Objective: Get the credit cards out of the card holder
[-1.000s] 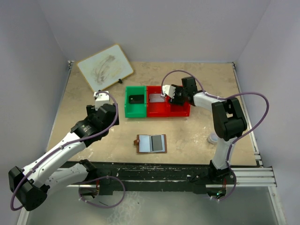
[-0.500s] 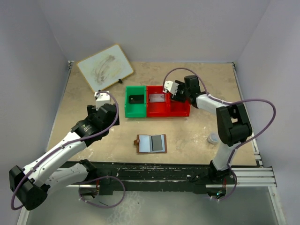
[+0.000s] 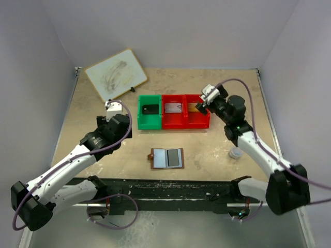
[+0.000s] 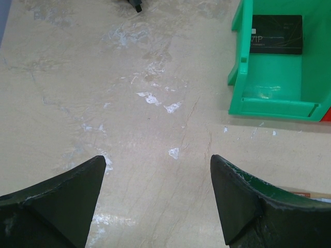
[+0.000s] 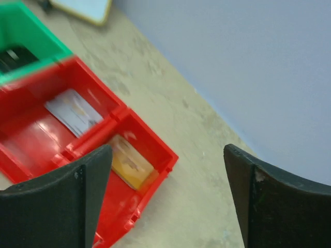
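Fingers spread and empty, the right gripper hovers at three o'clock of the red bin, near an orange card. The left gripper, equally released, hangs at eight o'clock of the green bin. The card holder lies open on the table, at six o'clock from both bins.

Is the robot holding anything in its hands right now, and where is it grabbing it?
No, nothing is held. The left gripper is open over the table, and the right gripper is open near the red bin.

The left arm and right arm have white links, black joints, purple cables; the left gripper has dark fingers.
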### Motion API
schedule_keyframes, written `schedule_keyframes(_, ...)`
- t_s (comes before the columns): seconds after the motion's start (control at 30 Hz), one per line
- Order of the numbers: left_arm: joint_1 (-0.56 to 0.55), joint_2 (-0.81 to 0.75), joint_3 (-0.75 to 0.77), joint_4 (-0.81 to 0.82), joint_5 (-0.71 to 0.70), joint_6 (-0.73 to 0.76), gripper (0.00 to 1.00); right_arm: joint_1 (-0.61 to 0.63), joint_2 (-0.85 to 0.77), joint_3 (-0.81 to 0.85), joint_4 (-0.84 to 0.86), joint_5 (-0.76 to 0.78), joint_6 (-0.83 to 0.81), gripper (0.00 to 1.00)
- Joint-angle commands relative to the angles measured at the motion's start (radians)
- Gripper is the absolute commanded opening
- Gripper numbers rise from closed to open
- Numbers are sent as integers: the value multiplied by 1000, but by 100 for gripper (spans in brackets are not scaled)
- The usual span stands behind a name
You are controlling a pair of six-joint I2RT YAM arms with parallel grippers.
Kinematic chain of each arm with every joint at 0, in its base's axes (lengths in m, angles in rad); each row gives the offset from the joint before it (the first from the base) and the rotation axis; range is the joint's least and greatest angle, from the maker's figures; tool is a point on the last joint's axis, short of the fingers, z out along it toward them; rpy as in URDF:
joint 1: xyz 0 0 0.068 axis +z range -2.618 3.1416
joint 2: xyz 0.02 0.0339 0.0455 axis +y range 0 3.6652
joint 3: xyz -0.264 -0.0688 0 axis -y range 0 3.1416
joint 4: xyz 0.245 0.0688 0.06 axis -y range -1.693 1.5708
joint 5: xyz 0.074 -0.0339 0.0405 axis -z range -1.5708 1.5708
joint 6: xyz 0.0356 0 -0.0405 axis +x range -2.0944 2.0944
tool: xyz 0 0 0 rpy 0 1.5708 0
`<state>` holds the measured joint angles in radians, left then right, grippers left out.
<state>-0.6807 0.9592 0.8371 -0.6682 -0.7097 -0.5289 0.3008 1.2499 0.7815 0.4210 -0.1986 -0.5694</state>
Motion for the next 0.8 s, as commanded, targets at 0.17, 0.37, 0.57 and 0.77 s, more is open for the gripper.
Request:
schedule_keyframes(0.17,8,31,25,27,29,31,80,1,-267,-164,83,-84,932,100)
schedule_keyframes(0.37,7,45,22,30,37,30,80,1,-351,-386,383,-249,1328,100)
schedule_keyframes(0.57,7,64,23,37,86,34,77,66,-312,-423,351,-382,1405,99)
schedule_keyframes(0.77,7,77,19,45,115,18,77,419,-307,-353,-55,7,1399,95)
